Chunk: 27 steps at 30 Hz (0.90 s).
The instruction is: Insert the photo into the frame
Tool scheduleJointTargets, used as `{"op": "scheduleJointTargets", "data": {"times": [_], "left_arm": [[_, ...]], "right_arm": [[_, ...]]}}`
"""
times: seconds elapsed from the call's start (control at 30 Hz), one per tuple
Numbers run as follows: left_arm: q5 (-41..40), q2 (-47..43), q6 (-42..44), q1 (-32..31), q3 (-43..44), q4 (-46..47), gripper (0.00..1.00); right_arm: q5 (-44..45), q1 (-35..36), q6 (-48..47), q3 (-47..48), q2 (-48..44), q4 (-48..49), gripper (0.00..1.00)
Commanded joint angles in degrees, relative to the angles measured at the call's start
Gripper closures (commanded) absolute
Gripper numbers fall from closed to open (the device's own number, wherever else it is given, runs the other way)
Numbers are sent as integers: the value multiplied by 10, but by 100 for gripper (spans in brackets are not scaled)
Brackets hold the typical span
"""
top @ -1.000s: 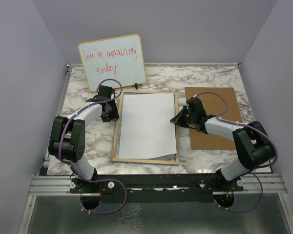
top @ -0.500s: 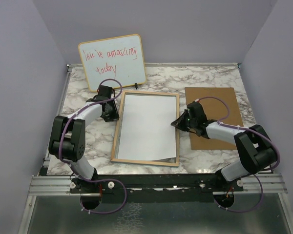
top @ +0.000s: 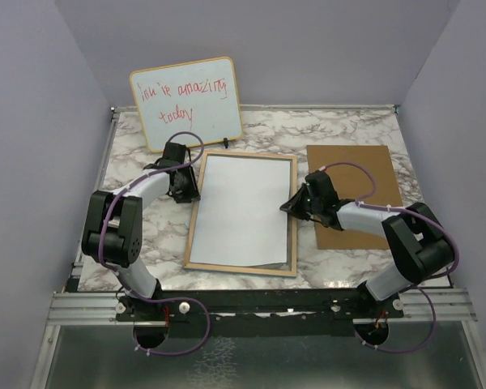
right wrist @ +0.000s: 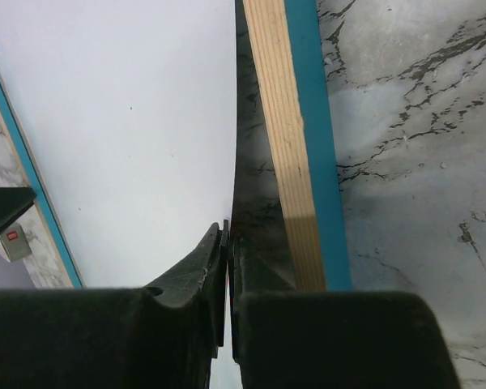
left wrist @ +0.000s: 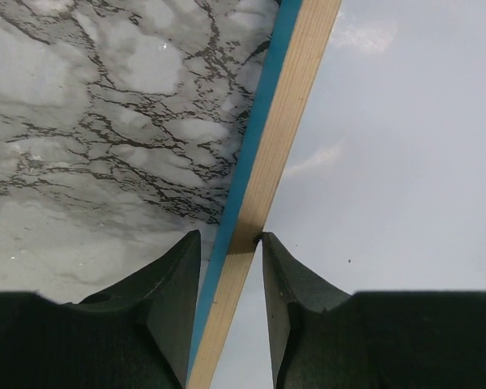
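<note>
1. Top view: the frame point(top: 239, 268), of thin light wood, lies flat in the centre on the marble table point(top: 348, 126). The photo point(top: 241, 211) lies inside it, plain white back up. Its lower right corner looks curled. The brown backing board point(top: 352, 194) lies at the right.
2. Left wrist view: the left gripper point(left wrist: 231, 239) has its jaws apart astride the frame's rail, which is wood with a blue side. Whether they press it, I cannot tell. If not, the frame may slide on the smooth marble.
3. Right wrist view: the right gripper point(right wrist: 228, 227) is closed on the photo's thin right edge, just inside the rail. A release too early could leave this edge on the rail, or crease the paper.
</note>
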Motion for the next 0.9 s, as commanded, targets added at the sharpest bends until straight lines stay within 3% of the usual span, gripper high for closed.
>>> {"op": "scheduleJointTargets", "data": {"times": [0.0,0.1,0.2,0.4,0.63,0.87], "left_arm": [[62,7,57,6,23,-17,58],[93,-8,93,9,50,-27,46],[101,-29,102,10,65,-24,33],[142,-52,122,10,85,-35,24],[364,-106,189,8,76,-13,16],[479,-182,217,4,43,27,16]], "right_arm": [[18,5,2,12,-7,-21,81],[18,5,-2,32,-10,-62,65],[-9,5,-4,62,3,-117,56],[-9,5,-28,106,14,-211,45],[-13,5,-53,133,17,-252,42],[-40,5,-76,159,39,-273,52]]}}
